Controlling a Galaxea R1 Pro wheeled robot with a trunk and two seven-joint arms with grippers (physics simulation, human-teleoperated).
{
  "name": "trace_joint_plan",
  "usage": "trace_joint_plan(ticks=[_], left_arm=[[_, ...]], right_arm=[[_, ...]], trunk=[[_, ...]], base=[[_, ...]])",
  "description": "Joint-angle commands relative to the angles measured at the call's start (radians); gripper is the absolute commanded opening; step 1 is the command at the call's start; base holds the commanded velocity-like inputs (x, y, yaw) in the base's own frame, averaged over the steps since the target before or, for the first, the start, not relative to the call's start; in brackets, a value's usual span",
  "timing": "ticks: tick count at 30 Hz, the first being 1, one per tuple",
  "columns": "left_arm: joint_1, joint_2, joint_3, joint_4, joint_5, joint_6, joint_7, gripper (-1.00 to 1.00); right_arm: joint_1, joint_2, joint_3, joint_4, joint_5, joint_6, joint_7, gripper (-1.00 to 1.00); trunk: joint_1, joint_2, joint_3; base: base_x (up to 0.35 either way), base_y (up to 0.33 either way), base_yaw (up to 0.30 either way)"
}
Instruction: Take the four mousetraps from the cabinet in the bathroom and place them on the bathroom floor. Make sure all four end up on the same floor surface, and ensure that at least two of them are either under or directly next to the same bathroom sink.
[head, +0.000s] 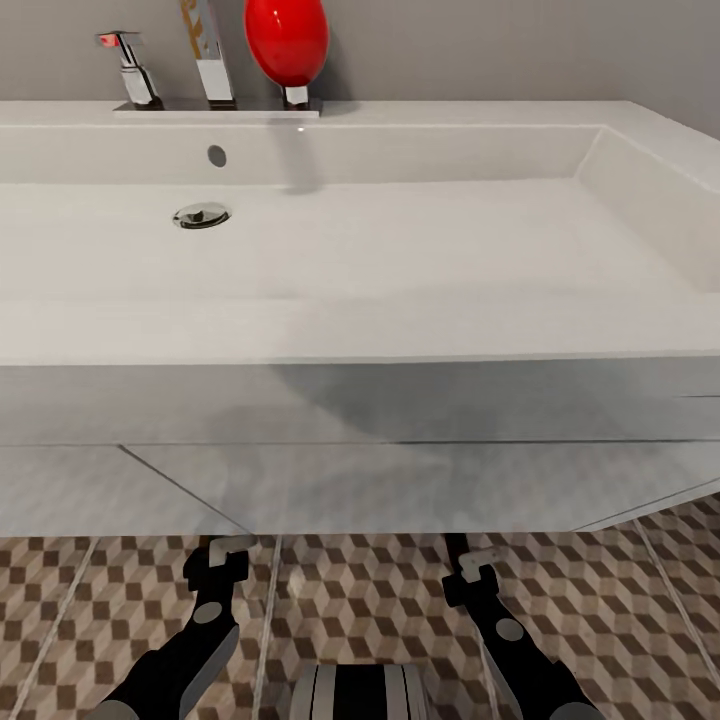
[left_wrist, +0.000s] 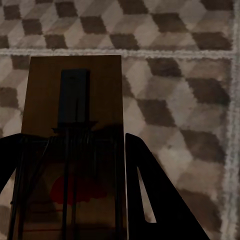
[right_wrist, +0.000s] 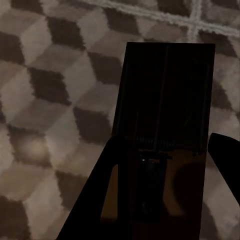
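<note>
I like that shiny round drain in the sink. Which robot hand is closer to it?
Left. The left gripper sits almost straight below the drain, down under the sink's front edge. The right gripper is just as low but further off to the side.

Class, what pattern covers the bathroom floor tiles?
Brown, beige and white cube-patterned tiled bathroom floor with pale grout lines; clearest in the head view.

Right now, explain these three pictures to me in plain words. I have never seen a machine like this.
This is a simulated two-armed robot on wheels. The big picture comes from its head camera, looking down at a white sink and the patterned floor below. Its left claw and right claw reach under the sink. The other two pictures come from cameras near each claw. The left one shows a mousetrap between the claw's dark fingers, over the tiles. The right one shows another trap held likewise.
</note>
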Motion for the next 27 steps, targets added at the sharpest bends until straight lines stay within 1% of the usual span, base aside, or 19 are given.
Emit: trace_joint_plan(ticks=[1, 20, 24, 27], left_arm=[[-0.001, 0.002, -0.008, 0.0, 0.008, -0.004, 0.009, -1.0], [-0.001, 0.0, -0.009, 0.0, 0.007, -0.003, 0.014, -1.0], [-0.001, 0.0, -0.009, 0.0, 0.006, -0.003, 0.014, -1.0], [-0.001, 0.0, -0.008, 0.0, 0.007, -0.003, 0.013, -1.0]], right_arm=[[0.0, 0.001, -0.006, 0.0, 0.006, -0.004, 0.004, -1.0], [0.0, 0.001, -0.006, 0.0, 0.006, -0.003, 0.004, -1.0], [0.0, 0.001, -0.006, 0.0, 0.006, -0.003, 0.003, -1.0], [0.0, 0.001, -0.006, 0.0, 0.006, -0.003, 0.003, -1.0]], trunk=[[0.0, 0.0, -0.001], [0.0, 0.0, -0.001], [0.002, -0.001, -0.016], [0.002, -0.001, -0.016]], base=[[0.0, 0.0, 0.0], [0.0, 0.0, 0.0], [0.0, 0.0, 0.0], [0.0, 0.0, 0.0]])
